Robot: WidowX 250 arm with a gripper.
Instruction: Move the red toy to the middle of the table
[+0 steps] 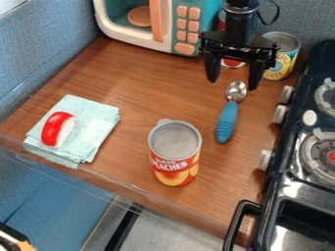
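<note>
Seems to be at the approach step, with grasp and carry yet to come; black pincer [233, 83] spread wide, nothing pinched between its fingers; red toy [58, 129], with a white side, lying on the pale blue cloth [98, 122], well apart from the pincer, leftward in the view and nearer the camera; calls next for a swing that way, then a descent astride the toy, careful not to catch a fold of cloth; afterwards, a lift clear and a carry to the middle of the tabletop [144, 98], between cloth and pincer; best to keep high over the peach can [174, 154], standing on the pincer's camera side, and over the blue-handled spoon [228, 115], lying just beyond the fingers toward the camera.

Hard to name, the red and white thing [232, 63] behind the pincer, largely covered by it; partly masked too, the can with a yellow label [286, 64] beside it; cut off by the view's edges, the toy microwave [160, 24] and the stove [291, 147]; impossible to see, the toy's underside.
</note>
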